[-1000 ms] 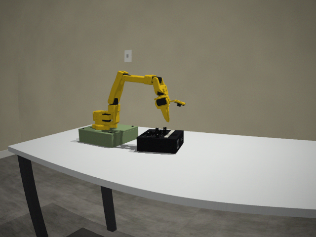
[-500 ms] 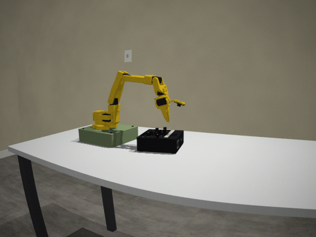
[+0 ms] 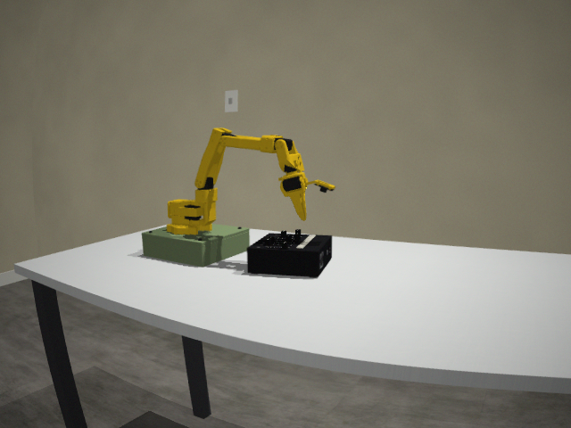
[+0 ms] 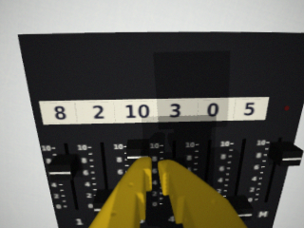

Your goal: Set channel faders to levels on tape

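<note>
Exterior view: placed off the table's [image 3: 415, 294] front, slightly above its top, well back, facing the wall. Wrist view: mounted on the arm, looking steeply down past the closed gripper [image 4: 156, 190], near the lighting desk [image 4: 95, 66]. Both views share the desk [image 3: 289, 259] and the gripper [image 3: 302, 214].
</note>
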You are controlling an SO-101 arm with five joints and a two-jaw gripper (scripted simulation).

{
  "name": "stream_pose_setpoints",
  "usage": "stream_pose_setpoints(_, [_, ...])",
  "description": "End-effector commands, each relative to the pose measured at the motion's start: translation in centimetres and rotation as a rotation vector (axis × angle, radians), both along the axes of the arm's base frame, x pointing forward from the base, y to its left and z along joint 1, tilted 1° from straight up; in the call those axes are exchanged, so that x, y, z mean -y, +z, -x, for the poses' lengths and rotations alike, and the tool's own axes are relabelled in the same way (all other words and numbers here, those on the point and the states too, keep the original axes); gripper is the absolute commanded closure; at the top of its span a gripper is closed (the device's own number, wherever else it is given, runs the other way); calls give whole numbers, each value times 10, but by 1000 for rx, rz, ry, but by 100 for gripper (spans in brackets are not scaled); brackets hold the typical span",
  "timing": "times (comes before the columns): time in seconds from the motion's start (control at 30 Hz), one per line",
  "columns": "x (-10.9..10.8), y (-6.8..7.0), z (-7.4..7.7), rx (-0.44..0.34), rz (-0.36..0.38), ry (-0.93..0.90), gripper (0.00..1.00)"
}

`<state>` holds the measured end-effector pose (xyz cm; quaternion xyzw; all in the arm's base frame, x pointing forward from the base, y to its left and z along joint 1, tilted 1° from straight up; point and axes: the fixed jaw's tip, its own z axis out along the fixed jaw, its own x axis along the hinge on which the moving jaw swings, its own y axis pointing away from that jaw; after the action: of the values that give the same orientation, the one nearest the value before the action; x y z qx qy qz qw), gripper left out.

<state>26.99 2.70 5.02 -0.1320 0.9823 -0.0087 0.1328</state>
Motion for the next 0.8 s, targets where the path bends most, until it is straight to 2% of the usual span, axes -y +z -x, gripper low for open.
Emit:
stream_pose_setpoints(0.0, [3, 0, 0, -7, 1, -3, 100])
stream_pose_setpoints(0.4, [2, 0, 0, -8, 4, 7, 100])
stream_pose_setpoints(0.77, [2, 0, 3, -22, 28, 100, 100])
